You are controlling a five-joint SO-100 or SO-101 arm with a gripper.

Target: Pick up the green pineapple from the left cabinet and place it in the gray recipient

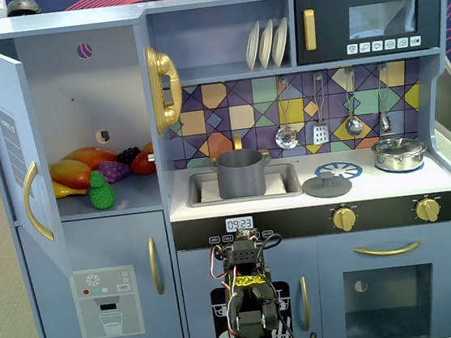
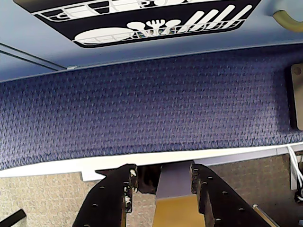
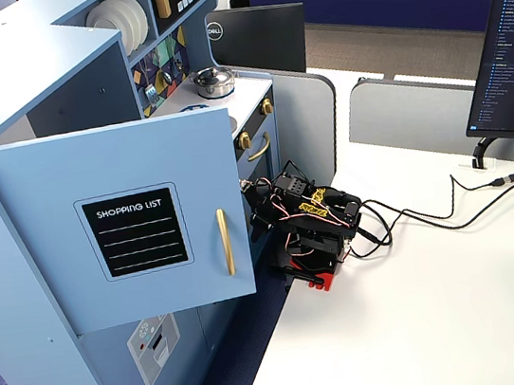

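All three views are bright and evenly lit, with soft, faint shadows. In a fixed view the shiny silver pot (image 1: 400, 152) and hanging utensils (image 1: 334, 124) carry small glints, and the microwave window (image 1: 382, 18) reflects pale light. The wrist view is sharp on the blue carpet (image 2: 151, 113), softer near the end effector (image 2: 163, 182).

Green pineapple (image 1: 101, 191) upright in open left cabinet (image 1: 80, 112); gray recipient (image 1: 241, 173) in sink.

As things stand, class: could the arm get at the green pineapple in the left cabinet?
Probably yes: the cabinet door stands open and the green pineapple sits at the shelf's front edge, ahead of the other fruit. The arm is folded low below, though.
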